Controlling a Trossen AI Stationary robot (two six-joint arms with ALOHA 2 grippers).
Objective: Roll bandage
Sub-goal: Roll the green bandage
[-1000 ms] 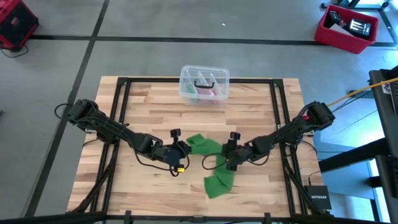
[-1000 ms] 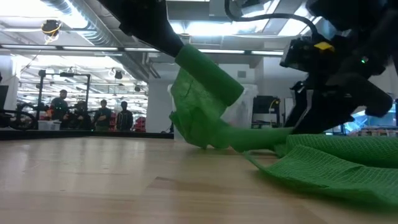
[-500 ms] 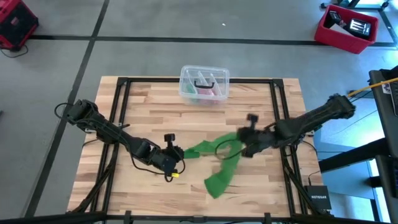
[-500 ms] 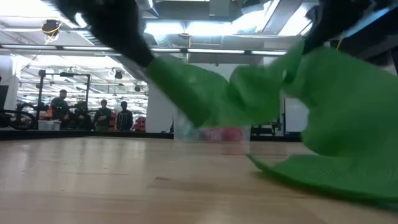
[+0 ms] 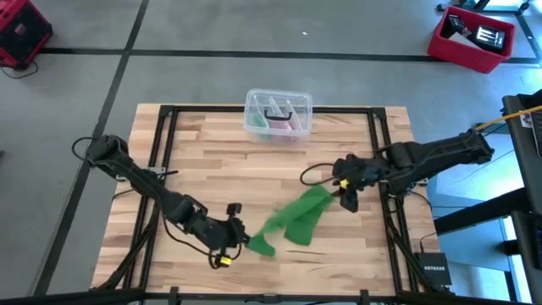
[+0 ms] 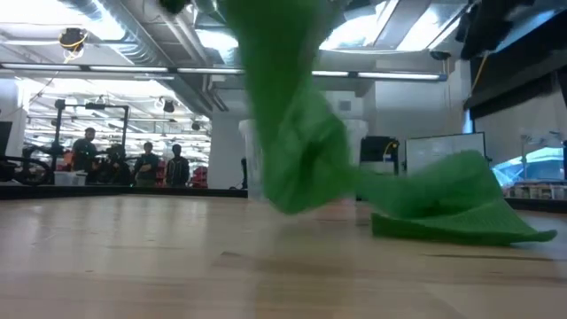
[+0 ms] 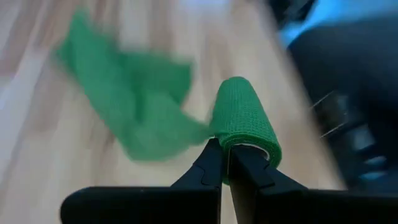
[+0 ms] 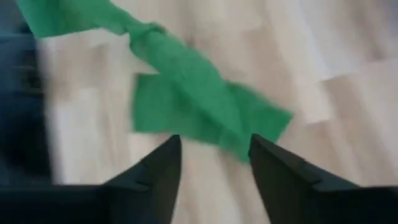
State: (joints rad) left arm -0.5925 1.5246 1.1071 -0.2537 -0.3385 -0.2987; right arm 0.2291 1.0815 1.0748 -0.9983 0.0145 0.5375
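the left gripper (image 7: 225, 163) is pinching the rolled end of the bandage (image 5: 292, 220), a green woven cylinder, near the wooden table's (image 5: 203, 161) front. its loose mesh strip is trailing toward the right gripper (image 8: 211, 158), whose fingers are standing apart, holding nothing.

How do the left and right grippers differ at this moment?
The left gripper is shut on the bandage, pinching its rolled end; the right gripper has open jaws and holds nothing. In the high view, the left sits nearer the table's front edge, the right farther back. Both are dark and two-fingered.
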